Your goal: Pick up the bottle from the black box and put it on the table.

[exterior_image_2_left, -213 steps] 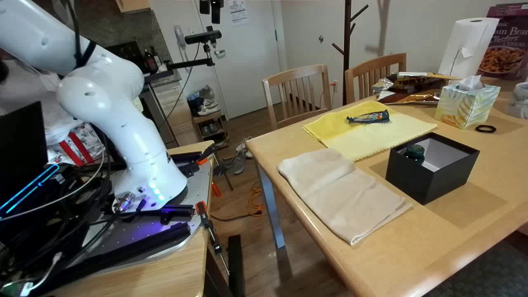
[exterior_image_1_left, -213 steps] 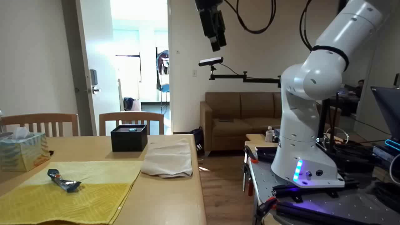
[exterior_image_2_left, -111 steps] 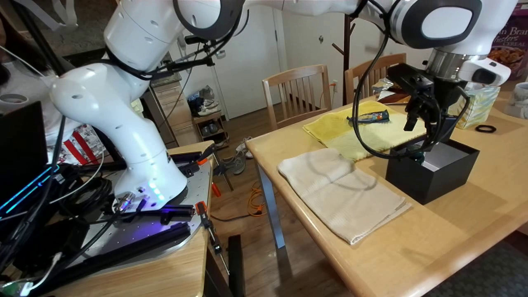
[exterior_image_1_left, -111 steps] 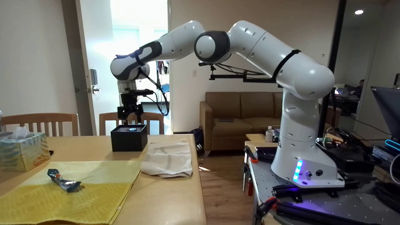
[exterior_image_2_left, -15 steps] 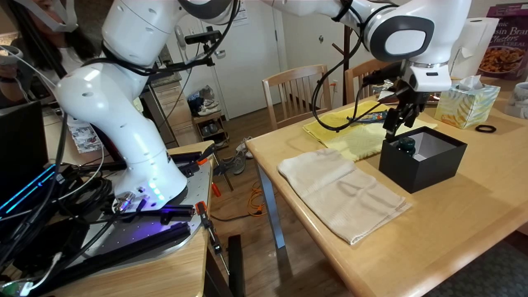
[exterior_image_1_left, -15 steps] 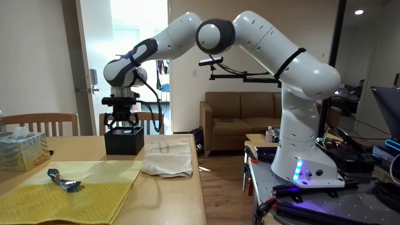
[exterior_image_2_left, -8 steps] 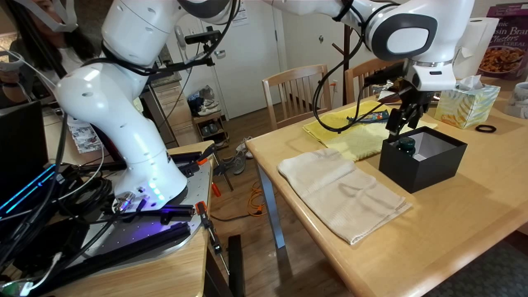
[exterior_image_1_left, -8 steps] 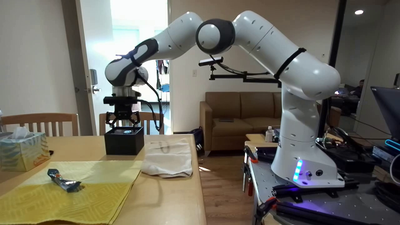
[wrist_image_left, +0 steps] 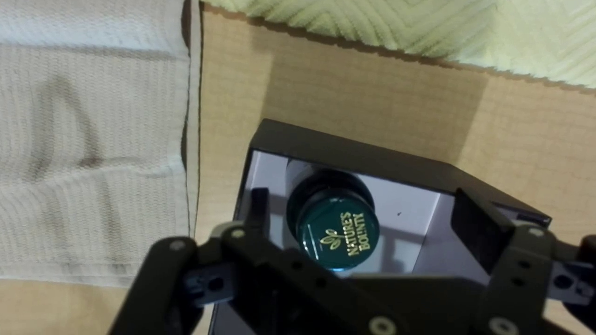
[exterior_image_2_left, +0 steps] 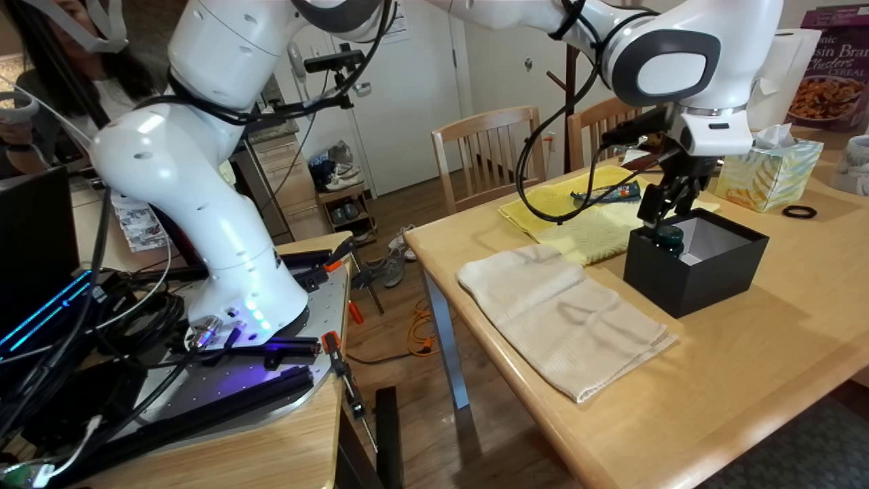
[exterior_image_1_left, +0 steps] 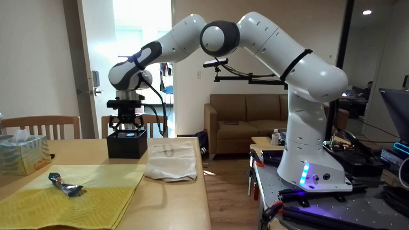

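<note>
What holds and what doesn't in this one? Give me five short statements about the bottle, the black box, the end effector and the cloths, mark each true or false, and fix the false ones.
1. The bottle is inside the black box. True.
2. The bottle is white on top. False: its cap is dark green and reads NATURE'S BOUNTY.
3. A cloth is tucked under the black box. False: the beige cloth lies beside it, with a bare strip of table between them.
4. The end effector has its jaws open. True.
5. A shiny packet lies on the yellow cloth. True.
</note>
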`<act>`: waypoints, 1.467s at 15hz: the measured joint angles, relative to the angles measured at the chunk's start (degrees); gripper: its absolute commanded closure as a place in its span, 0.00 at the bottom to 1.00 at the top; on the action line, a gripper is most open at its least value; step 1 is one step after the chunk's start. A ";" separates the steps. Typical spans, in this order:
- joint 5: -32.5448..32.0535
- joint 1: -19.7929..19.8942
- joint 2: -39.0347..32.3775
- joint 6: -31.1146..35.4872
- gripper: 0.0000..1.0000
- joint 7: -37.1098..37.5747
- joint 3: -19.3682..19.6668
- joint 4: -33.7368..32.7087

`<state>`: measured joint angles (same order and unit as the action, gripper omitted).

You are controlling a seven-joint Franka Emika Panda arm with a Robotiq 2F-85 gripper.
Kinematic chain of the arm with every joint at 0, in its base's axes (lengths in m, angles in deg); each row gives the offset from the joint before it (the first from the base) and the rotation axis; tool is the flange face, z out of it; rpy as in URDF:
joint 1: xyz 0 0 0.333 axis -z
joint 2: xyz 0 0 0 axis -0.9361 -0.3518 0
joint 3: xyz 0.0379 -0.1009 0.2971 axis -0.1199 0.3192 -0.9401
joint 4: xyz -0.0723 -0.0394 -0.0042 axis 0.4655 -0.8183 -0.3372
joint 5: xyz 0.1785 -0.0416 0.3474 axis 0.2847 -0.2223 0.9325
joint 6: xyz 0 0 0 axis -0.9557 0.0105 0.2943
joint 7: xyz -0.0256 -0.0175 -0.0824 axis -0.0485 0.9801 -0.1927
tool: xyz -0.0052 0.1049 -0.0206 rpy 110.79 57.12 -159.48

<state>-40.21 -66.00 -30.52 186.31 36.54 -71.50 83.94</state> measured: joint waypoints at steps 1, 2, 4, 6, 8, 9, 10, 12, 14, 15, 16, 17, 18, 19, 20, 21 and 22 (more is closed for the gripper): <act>0.00 0.04 -0.20 0.56 0.00 -0.01 0.00 0.00; 0.00 0.06 -0.29 1.06 0.00 -0.02 -0.01 0.00; -0.04 0.08 -0.35 1.78 0.00 -0.02 -0.01 0.00; -0.12 0.13 -0.43 2.48 0.00 -0.02 0.01 0.01; -0.23 0.21 -0.48 3.17 0.00 -0.02 0.04 0.02; -0.25 0.26 -0.48 3.58 0.00 -0.02 0.07 0.04; -0.25 0.29 -0.48 4.07 0.00 -0.02 0.12 0.06; -0.26 0.35 -0.48 4.94 0.00 -0.02 0.19 0.10; -0.25 0.45 -0.48 5.31 0.00 -0.02 0.18 0.17; -0.23 0.56 -0.48 5.38 0.00 -0.02 0.08 0.24; -0.14 0.75 -0.48 5.41 0.00 -0.02 -0.13 0.38; -0.03 0.95 -0.48 5.49 0.00 -0.02 -0.40 0.60; 0.12 1.11 -0.48 5.56 0.00 -0.02 -0.60 0.91; 0.28 1.26 -0.49 5.56 0.07 -0.01 -0.82 1.24; 0.44 1.44 -0.49 5.57 0.26 0.00 -1.08 1.59; 0.55 1.63 -0.49 5.57 0.33 0.05 -1.33 1.89; 0.68 1.74 -0.49 5.57 0.40 0.22 -1.49 2.17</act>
<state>-39.52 -64.25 -31.01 191.87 36.77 -72.98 86.11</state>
